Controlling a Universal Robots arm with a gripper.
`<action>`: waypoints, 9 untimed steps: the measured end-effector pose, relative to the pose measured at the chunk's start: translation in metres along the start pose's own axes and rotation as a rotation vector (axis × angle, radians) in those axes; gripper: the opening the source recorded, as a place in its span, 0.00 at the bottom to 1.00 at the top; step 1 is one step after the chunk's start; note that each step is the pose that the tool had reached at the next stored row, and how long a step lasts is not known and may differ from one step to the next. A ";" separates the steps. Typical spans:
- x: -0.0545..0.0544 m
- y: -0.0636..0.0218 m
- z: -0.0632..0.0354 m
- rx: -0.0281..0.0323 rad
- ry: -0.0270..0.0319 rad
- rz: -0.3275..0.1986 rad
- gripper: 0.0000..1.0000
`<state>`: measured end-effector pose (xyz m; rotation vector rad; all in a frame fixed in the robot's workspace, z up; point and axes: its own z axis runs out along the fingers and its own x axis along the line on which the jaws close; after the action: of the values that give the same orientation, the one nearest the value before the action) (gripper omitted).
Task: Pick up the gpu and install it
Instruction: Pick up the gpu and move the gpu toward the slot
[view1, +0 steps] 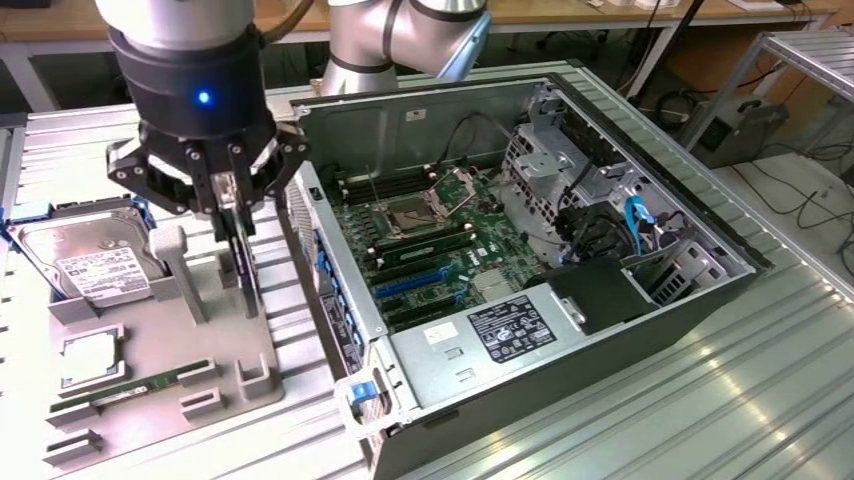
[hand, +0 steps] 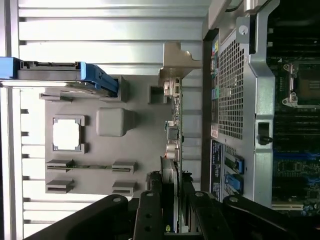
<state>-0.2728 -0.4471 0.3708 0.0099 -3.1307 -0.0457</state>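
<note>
Hanging upright beside computer case (view1: 534, 330): gpu (view1: 247, 270) edge-on, long axis level, bracket end (hand: 177, 62) towards the back of the exterior view; fingers (hand: 149, 212) clamped on it.

Gripper (view1: 232, 222), black, blue light on its body, fingers clamped on the upper edge of the gpu (view1: 248, 275). The gpu is a thin dark card standing on edge over the grey holder tray (view1: 220, 375). On the tray: a silver hard drive (view1: 87, 265) with a white label and a green memory stick (view1: 127, 386) standing on its long edge. At the exterior view's right is an open computer case (view1: 400, 125) on its side, with the motherboard (view1: 427, 250) exposed. Everything rests on a ribbed metal table (view1: 694, 400).
</note>
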 end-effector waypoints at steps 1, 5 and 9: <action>-0.001 -0.0006 -0.0052 -0.0001 0.0000 0.000 0.26; -0.014 -0.0067 -0.0384 -0.0014 0.0000 0.000 0.26; -0.029 -0.0120 -0.0565 -0.0068 0.0000 0.000 0.26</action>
<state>-0.2433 -0.4606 0.4266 0.0101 -3.1304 -0.0564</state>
